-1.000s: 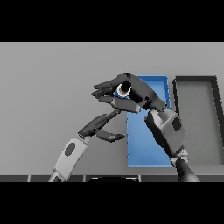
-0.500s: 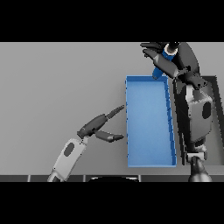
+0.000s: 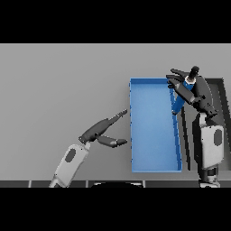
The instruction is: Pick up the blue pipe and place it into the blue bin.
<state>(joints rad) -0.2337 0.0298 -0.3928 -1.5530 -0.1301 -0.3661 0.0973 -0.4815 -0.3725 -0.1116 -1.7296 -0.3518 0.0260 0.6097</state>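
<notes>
Grey table (image 3: 58,81): right hand (image 3: 187,88) clasps blue pipe (image 3: 179,103) over blue bin (image 3: 153,131); left hand (image 3: 103,133) spread.

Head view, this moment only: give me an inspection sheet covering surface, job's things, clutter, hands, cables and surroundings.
Surface: plain grey table.
Job's things: shallow rectangular blue bin holds nothing; blue pipe with dark end hangs tilted over the bin's right rim, held.
Clutter: dark grey rectangular bin to the right of the blue one, partly hidden by the arm.
Hands: right hand has its fingers curled round the pipe; left hand is open just left of the blue bin, holding nothing.
Cables: nothing seen.
Surroundings: dark floor with pale lines and a black rounded object beyond the table's near edge.
</notes>
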